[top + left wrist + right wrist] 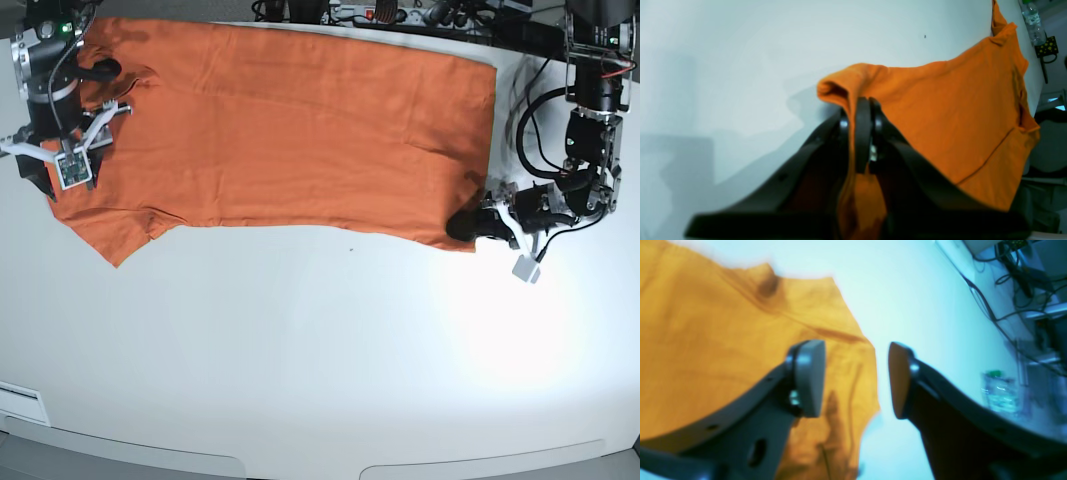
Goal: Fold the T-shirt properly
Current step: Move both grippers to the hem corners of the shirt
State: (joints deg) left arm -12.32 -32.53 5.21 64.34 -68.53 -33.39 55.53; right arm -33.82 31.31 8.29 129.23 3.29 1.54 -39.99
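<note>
near table (320,380): bare white surface, nothing folded onto it
left pincer (863,133): jaws closed on a T-shirt corner, fabric bunched between the pads
right pincer (857,380): jaws wide apart, nothing between them, hovering over the sleeve end
T-shirt (290,130): orange, spread long along the far half of the table, one sleeve poking out at the right arm's end
progress: early; looks folded once lengthwise at most, cross folds left

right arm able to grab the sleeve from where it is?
Probably yes. The right end effector is open well above the T-shirt, the sleeve lies flat below it, and nothing is in the way.
</note>
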